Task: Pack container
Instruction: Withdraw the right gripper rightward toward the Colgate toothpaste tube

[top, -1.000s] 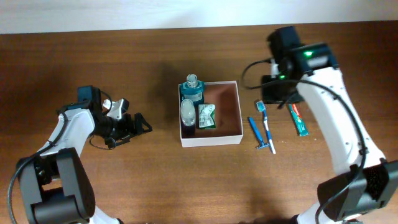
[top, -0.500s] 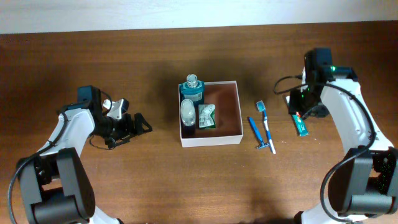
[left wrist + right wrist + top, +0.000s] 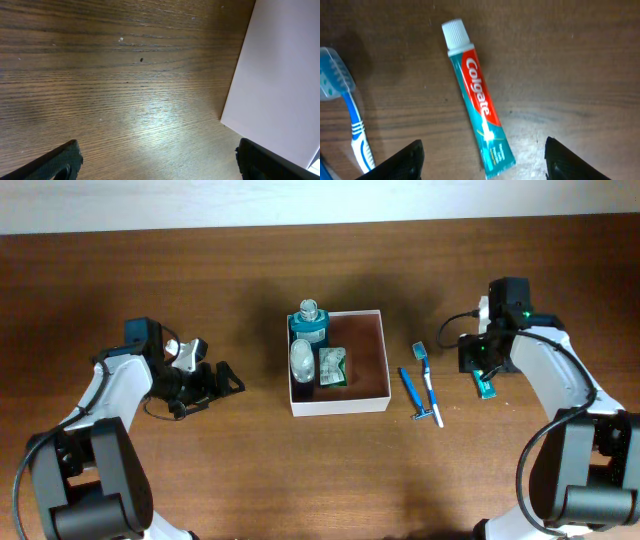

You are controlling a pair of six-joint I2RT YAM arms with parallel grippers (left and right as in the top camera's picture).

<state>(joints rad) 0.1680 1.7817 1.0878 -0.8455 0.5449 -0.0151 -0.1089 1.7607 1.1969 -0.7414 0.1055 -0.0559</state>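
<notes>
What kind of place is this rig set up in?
Likely a lab or test bench rather than a bathroom: a plain wooden table with a staged packing set, a box with bottles inside, and toothpaste and a toothbrush laid beside it.

Container (image 3: 340, 406): middle of table (image 3: 250, 470).
Bottle (image 3: 309, 328): in container, back-left corner.
Toothbrush (image 3: 428, 375), razor (image 3: 409, 390): just right of container.
Toothpaste (image 3: 476, 97): right of toothbrush, under right pincer (image 3: 482, 152).
Left pincer (image 3: 205, 380): well left of container.
</notes>
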